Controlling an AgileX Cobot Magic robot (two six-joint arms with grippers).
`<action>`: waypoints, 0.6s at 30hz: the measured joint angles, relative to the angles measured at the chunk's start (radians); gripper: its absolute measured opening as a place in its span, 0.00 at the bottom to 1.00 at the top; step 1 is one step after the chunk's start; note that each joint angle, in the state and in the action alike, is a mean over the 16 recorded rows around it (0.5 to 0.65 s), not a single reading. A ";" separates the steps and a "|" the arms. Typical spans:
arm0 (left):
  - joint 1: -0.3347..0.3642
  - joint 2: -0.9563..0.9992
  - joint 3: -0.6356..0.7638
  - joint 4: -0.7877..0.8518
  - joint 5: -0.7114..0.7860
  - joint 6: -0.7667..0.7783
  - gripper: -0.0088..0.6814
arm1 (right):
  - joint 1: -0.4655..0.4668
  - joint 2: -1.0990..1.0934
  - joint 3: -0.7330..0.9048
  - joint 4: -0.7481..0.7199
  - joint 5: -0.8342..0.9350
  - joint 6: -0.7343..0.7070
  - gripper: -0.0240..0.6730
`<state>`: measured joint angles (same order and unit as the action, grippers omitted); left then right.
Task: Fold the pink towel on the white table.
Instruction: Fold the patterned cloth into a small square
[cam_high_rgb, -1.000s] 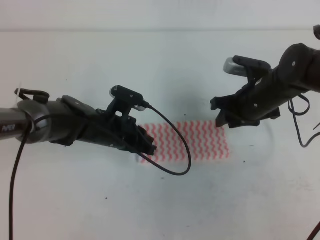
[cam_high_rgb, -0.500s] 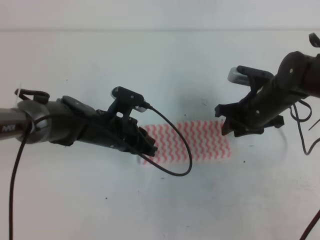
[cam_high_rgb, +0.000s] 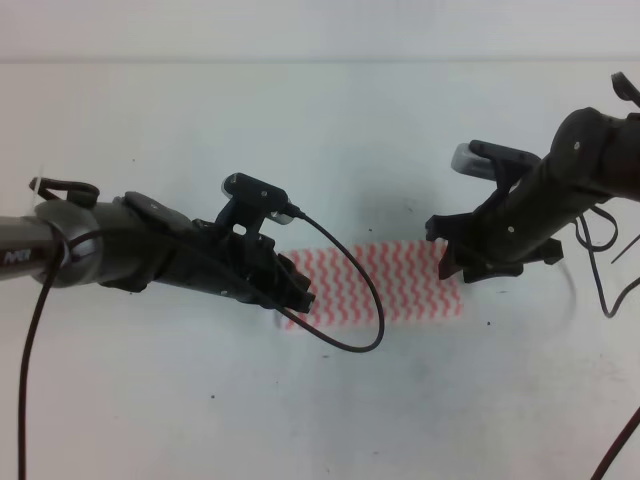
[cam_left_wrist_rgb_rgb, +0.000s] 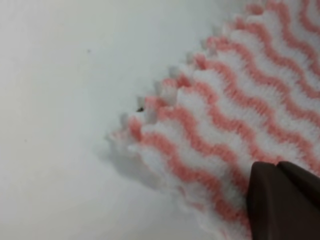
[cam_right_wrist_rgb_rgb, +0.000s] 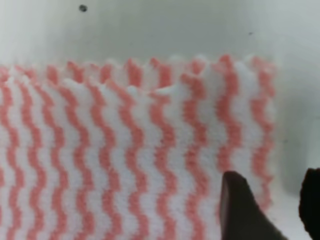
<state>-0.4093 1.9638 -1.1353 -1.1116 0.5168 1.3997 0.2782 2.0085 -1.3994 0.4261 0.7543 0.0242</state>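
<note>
White worktop (cam_high_rgb: 330, 410) fills nearly the whole ext. high view; plain, matte, w/ a few tiny dark specks. A faint horizontal line runs near the top, paler band above it. Soft grey shadows lie under both arms.

Pink towel (cam_high_rgb: 400, 285) lies flat mid-worktop, slightly right of centre, long side left-right, pink/white zigzag stripes. Looks like a compact rectangle; layer count can't be read from above.

Left gripper (cam_high_rgb: 297, 292) sits low over the towel's left end, covering that edge; a black cable loops from the wrist across the cloth. Right gripper (cam_high_rgb: 447, 257) is over the towel's upper-right corner.

Left wrist view adds: towel (cam_left_wrist_rgb_rgb: 235, 115) edge is scalloped, and a second scalloped edge shows just beneath it near the corner, so at least two layers there. One dark finger (cam_left_wrist_rgb_rgb: 285, 200) at lower right, against the cloth. Other finger out of frame – left gripper state: can't tell.

Right wrist view adds: towel (cam_right_wrist_rgb_rgb: 125, 150) right end w/ its corner on the worktop (cam_right_wrist_rgb_rgb: 150, 25), one speck near top. Two dark fingertips (cam_right_wrist_rgb_rgb: 245, 210) at the bottom edge, spread apart, worktop visible between – right gripper open. One tip overlaps the cloth, the other is off it; contact can't tell.
</note>
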 joint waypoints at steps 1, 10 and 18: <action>0.000 0.000 0.000 0.000 0.000 0.000 0.01 | 0.000 0.001 0.000 0.001 0.002 0.000 0.39; 0.000 0.000 0.000 0.000 0.000 0.000 0.01 | 0.002 0.010 -0.002 0.015 0.016 0.000 0.39; 0.000 0.000 -0.001 0.000 0.000 0.000 0.01 | 0.002 0.017 -0.004 0.030 0.021 -0.003 0.39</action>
<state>-0.4094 1.9639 -1.1362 -1.1120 0.5173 1.3995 0.2805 2.0252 -1.4034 0.4565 0.7755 0.0216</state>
